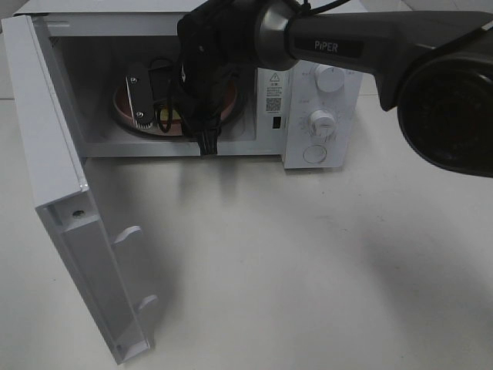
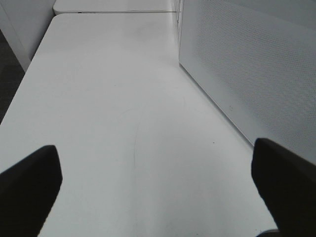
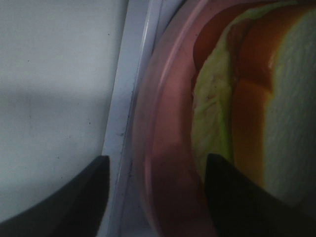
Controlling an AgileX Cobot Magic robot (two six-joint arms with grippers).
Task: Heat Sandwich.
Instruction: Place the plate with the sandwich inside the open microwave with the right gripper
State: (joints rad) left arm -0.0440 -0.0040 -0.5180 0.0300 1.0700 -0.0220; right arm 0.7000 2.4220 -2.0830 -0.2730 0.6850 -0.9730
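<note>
Your microwave has its door swung out left and near, so the right arm can reach in. The pink plate sits inside the cavity carrying the sandwich: white bread, orange-red and pale yellow-green layers showing at the edge. Right gripper is part-open astride the plate rim (no pinch visible). Left gripper is spread wide and empty over the table.

Dark grey arm link, white PiPER lettering; black wrist housing.

Robot lab bench, plain white table, microwave, Piper arm
</note>
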